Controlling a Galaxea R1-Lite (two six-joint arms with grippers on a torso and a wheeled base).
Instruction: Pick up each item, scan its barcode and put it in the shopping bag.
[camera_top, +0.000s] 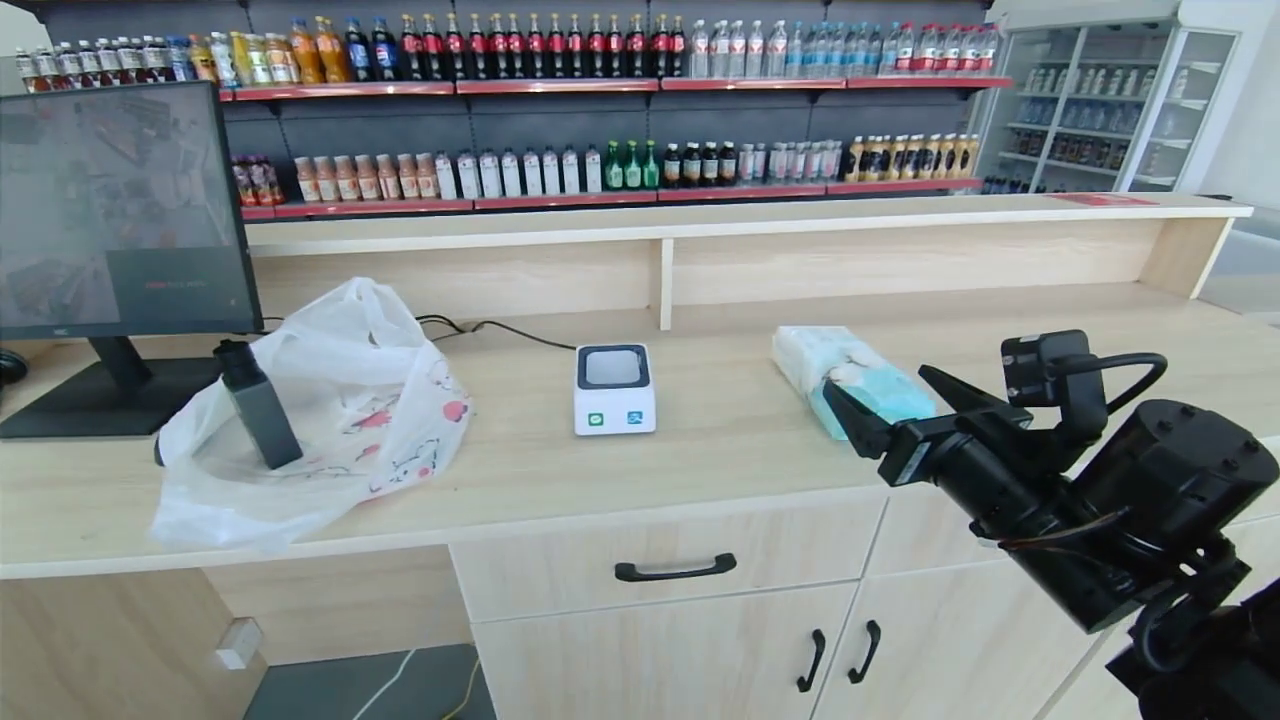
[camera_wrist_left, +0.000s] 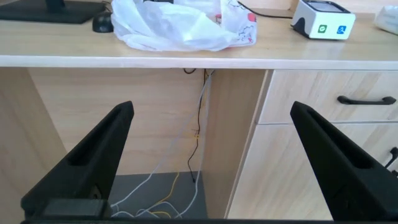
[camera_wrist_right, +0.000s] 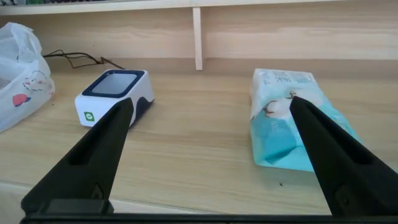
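Note:
A blue and white tissue pack (camera_top: 830, 357) lies on the wooden counter, right of the white barcode scanner (camera_top: 614, 388). My right gripper (camera_top: 878, 385) hangs open just in front of the pack, at counter height. From the right wrist, the right gripper (camera_wrist_right: 211, 104) points between the scanner (camera_wrist_right: 115, 96) and the pack (camera_wrist_right: 277, 130). The white shopping bag (camera_top: 330, 400) lies open at the left with a dark grey box (camera_top: 258, 405) standing in it. My left gripper (camera_wrist_left: 212, 111) is open, low in front of the counter, below the bag (camera_wrist_left: 180, 28) and empty.
A monitor (camera_top: 115, 210) on a black stand sits at the counter's far left. A raised shelf (camera_top: 740, 215) runs along the back. Cables (camera_top: 500, 328) trail behind the scanner. Drawers and cabinet doors (camera_top: 670, 570) face me below the counter edge.

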